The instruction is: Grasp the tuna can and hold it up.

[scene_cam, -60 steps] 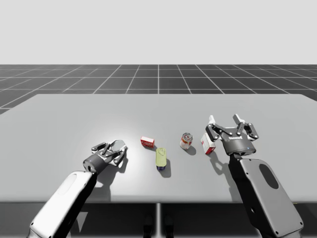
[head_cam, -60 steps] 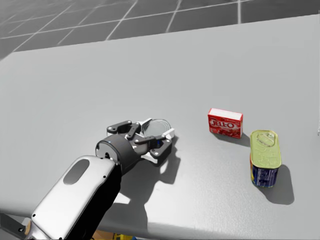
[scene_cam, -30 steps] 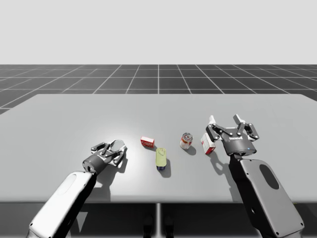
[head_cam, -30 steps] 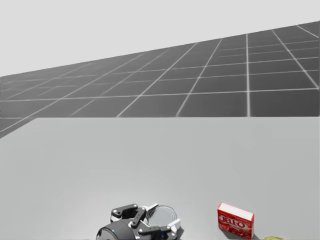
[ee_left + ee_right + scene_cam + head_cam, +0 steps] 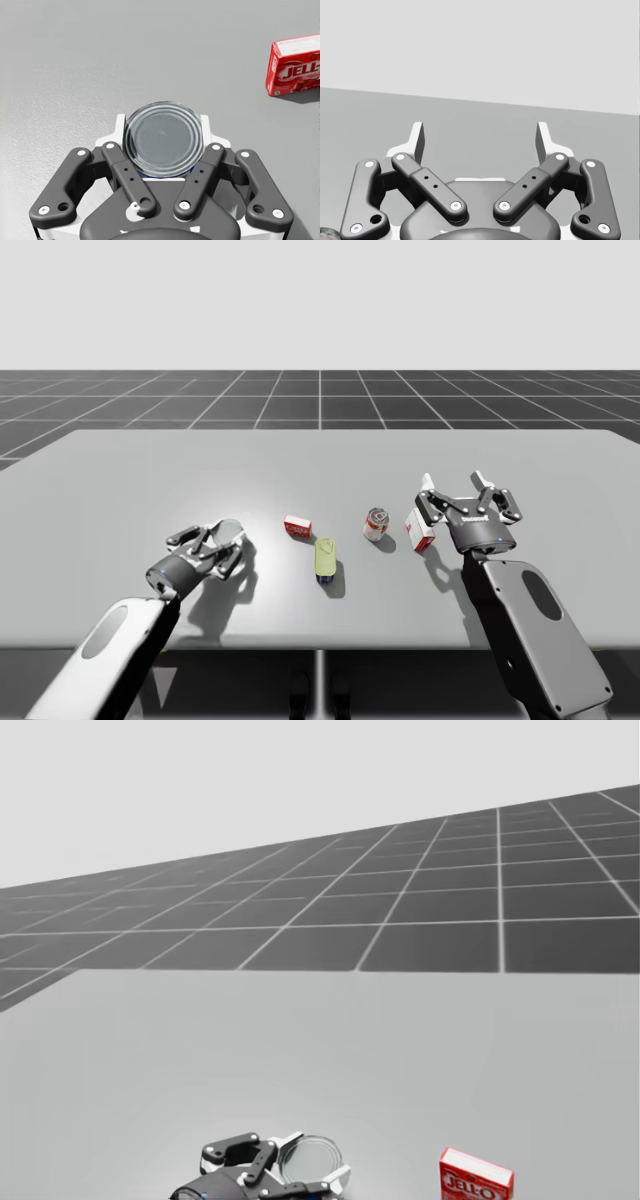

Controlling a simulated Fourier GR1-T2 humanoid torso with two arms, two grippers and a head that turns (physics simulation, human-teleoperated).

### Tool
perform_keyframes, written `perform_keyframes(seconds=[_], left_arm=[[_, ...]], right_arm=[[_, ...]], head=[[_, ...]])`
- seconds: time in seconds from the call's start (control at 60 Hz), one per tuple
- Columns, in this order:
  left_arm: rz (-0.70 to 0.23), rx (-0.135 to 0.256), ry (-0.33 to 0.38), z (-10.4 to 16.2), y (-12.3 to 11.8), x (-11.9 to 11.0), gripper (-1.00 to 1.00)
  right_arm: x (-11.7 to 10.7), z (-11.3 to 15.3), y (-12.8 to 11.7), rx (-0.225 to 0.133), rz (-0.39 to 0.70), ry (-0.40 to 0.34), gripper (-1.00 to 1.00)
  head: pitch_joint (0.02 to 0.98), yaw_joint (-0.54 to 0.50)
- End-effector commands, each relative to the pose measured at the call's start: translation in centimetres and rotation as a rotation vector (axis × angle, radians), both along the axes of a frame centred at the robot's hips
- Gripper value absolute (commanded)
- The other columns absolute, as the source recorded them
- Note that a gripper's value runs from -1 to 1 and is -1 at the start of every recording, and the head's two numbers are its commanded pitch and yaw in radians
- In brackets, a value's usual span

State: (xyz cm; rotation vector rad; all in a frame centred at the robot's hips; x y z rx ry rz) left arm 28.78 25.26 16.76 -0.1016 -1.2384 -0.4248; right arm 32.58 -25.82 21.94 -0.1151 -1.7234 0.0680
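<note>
- High view: shows the left gripper (image 5: pixel 214 543) clamped on the flat round silver-lidded metal tuna can (image 5: pixel 227 531), toward the front-left corner of the grey table (image 5: pixel 140 465). Puts the right gripper (image 5: pixel 458 488) toward the front-right corner, just beside a red-and-white box (image 5: pixel 420 531).
- Head view: finds the tuna can (image 5: pixel 306 1156) between the left gripper's fingers (image 5: pixel 338 1179), with a small red box (image 5: pixel 476 1180) apart from it, toward the table's middle.
- Left wrist view: confirms fingertips (image 5: pixel 118 131) pressing the tuna can (image 5: pixel 163 138) from two sides, lid facing the camera.
- Right wrist view: shows fingers (image 5: pixel 418 139) spread apart, nothing between them.
- Step in hand: reads as grasp made and lift begun, the offset shadow suggesting the can sits just off the table.
- Next move: calls for raising straight up with the squeeze kept firm, then holding steady, well above the red box.
</note>
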Motion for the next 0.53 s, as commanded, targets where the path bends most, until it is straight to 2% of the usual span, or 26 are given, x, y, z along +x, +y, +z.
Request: perform_keyframes(seconds=[0.017,0.267,0.45,0.533], left_arm=[[-0.125,0.006,-0.082,4.4,-1.2,0.1,1.0],[-0.105,0.035,-0.241,10.8,-1.1,-0.2,1.0],[-0.107,0.034,-0.308,14.0,-1.4,-0.4,1.0],[-0.108,0.023,-0.378,16.6,-1.9,-0.9,1.0]], right_arm=[[0.1,-0.1,-0.1,-0.005,-0.003,0.004,-1.0],[0.1,-0.1,0.0,-0.002,-0.001,0.003,-1.0],[0.1,-0.1,0.0,-0.009,-0.001,0.005,-1.0],[0.2,-0.2,0.1,-0.012,0.0,0.008,-1.0]], head=[[0.425,0.37],[0.418,0.38],[0.417,0.38],[0.416,0.38]])
